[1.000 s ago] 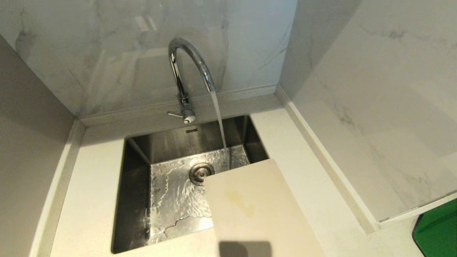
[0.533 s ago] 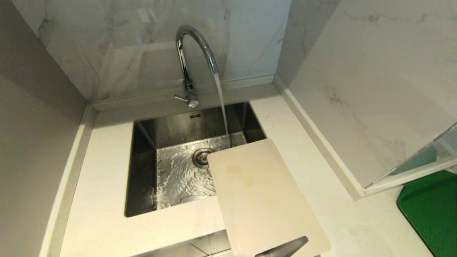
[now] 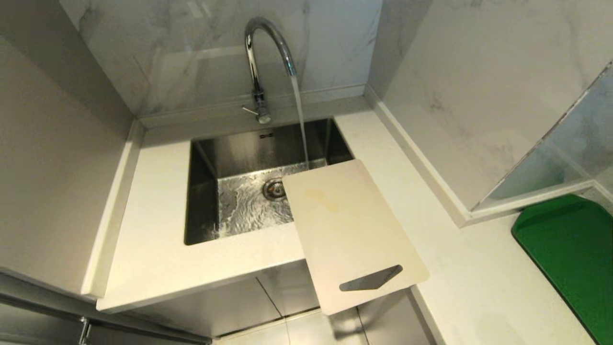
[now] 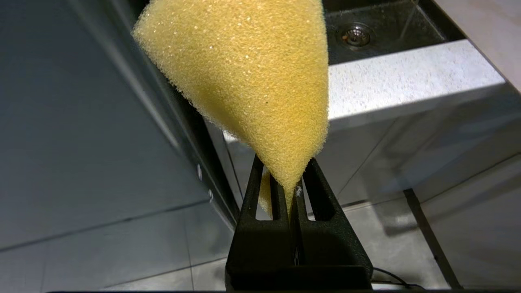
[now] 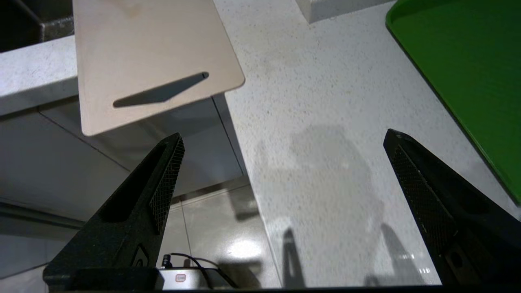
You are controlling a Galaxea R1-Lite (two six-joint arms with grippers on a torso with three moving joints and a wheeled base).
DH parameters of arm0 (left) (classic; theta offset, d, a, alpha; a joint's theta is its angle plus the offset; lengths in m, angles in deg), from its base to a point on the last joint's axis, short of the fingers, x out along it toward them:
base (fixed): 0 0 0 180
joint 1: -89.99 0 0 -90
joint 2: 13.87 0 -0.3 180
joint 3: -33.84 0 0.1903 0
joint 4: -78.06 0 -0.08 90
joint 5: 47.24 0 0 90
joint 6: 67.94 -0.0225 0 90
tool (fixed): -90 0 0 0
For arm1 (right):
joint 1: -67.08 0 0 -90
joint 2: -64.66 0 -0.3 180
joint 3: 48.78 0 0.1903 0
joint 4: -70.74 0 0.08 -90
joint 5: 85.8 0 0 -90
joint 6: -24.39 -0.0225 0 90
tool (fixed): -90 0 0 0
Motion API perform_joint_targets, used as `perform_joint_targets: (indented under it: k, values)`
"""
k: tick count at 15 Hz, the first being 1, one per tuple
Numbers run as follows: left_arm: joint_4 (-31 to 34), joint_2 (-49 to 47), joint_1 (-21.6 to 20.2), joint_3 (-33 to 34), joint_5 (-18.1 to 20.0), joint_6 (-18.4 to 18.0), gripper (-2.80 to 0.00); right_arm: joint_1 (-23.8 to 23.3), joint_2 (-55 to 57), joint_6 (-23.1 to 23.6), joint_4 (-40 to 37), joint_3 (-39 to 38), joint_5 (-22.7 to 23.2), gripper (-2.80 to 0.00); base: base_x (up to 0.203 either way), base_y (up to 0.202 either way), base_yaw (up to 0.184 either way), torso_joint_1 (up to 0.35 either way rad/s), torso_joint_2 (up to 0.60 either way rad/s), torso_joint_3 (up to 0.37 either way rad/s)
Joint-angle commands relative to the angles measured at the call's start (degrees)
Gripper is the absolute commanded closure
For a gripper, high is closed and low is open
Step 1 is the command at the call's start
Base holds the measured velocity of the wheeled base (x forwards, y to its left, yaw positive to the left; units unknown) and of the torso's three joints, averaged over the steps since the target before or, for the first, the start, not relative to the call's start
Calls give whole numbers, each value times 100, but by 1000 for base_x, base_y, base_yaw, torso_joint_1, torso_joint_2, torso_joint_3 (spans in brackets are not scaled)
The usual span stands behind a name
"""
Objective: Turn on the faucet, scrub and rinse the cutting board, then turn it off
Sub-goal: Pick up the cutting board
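Marble walls frame our desk (image 3: 158, 249), where the cutting board (image 3: 349, 230) juts over the sink (image 3: 201, 191) at 12 o'clock for rinsing, while our left end effector (image 4: 291, 191) pinches the sponge (image 4: 248, 77) ready and our right end effector (image 5: 281, 179) gapes wide, holding nothing.

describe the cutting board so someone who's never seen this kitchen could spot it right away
Find the steel sink under the running faucet. The cutting board lies across its near right corner, its slotted end jutting past the counter's front edge. It is flat and cream-beige with a faint yellow stain, unlike the green tray farther right.
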Motion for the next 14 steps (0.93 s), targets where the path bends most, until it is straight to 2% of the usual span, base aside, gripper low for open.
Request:
perform_joint_targets:
  k: [1, 9, 10, 12, 14]
  values:
    - [-6, 17, -2, 9, -2, -2, 0, 2, -9, -2, 1, -9, -2, -280, -212, 0, 38, 4, 0, 2]
    - [-6, 17, -2, 9, -2, -4, 0, 2, -9, 57, 1, -9, 6, -280, -11, 0, -1, 3, -1, 0]
    - [-6, 17, -2, 9, -2, -160, 0, 2, -9, 112, 1, -9, 22, -280, 0, 0, 0, 0, 0, 0]
    - [-6, 17, -1, 9, -2, -11, 0, 2, -9, 227, 1, -9, 6, -280, 0, 0, 0, 0, 0, 0]
    - [-6, 17, -2, 9, -2, -11, 0, 2, 23, 244, -95, 329, 30, -280, 0, 0, 0, 0, 0, 0]
